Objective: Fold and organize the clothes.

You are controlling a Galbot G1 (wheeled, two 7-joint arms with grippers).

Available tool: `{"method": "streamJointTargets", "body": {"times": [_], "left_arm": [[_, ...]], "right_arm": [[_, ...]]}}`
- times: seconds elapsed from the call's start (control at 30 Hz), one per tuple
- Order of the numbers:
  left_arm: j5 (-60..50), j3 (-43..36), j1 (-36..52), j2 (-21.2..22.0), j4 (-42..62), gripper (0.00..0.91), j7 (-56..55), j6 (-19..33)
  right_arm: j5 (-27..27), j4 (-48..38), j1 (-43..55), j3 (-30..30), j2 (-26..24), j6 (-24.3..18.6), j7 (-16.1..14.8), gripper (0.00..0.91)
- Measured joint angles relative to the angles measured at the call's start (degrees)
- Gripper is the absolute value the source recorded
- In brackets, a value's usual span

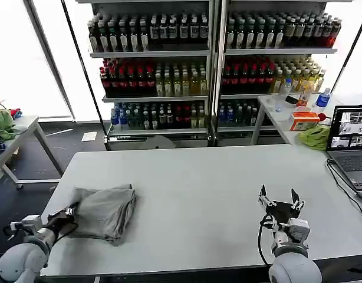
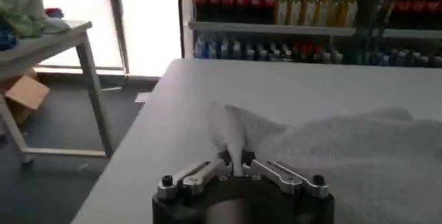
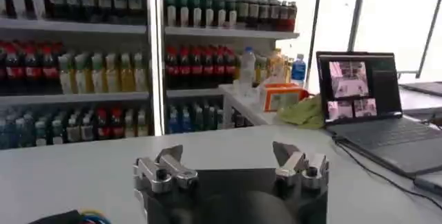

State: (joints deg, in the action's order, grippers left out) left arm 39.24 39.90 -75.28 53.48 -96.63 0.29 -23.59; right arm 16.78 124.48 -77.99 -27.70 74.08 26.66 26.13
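Grey shirt (image 1: 104, 210) lies folded on the desk's (image 1: 198, 177) near-left part, its edge pinched in the closed left claw (image 1: 68, 213). Right claw (image 1: 280, 203) hovers near the desk's right side, fingers spread apart, holding nothing.

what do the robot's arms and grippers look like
Both arms are rounded light-grey shells. The left gripper and right gripper have black bodies, silver metal jaws and dark screw heads. A black cable loops beside the right wrist, with coloured wires near it.

Plain grey shirt (image 1: 105, 211) on a pale grey table (image 1: 204, 194).
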Motion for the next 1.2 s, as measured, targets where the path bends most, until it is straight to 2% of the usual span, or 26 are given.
{"method": "streamJointTargets", "body": {"times": [0.37, 0.57, 0.9, 1.2], "left_arm": [[2.11, 10.75, 0.64, -7.5, 3.23, 0.0, 1.11, -0.06], [2.25, 13.41, 0.46, -9.01, 3.31, 0.0, 1.41, 0.04], [0.59, 11.34, -1.61, -6.68, -3.17, 0.0, -0.36, -0.81], [-2.58, -3.0, -0.1, -1.12, -16.99, 0.0, -4.56, -4.1]], "right_arm": [[0.54, -0.54, 0.62, 0.6, 0.06, -0.19, -0.02, 0.907], [0.81, -0.13, 0.1, 0.08, -0.27, -0.23, -0.02, 0.907], [0.31, 0.03, -1.0, -0.73, 0.37, -0.28, 0.1, 0.907], [-1.14, 0.41, -2.23, -1.67, 1.65, 0.3, 0.08, 0.907]]}}
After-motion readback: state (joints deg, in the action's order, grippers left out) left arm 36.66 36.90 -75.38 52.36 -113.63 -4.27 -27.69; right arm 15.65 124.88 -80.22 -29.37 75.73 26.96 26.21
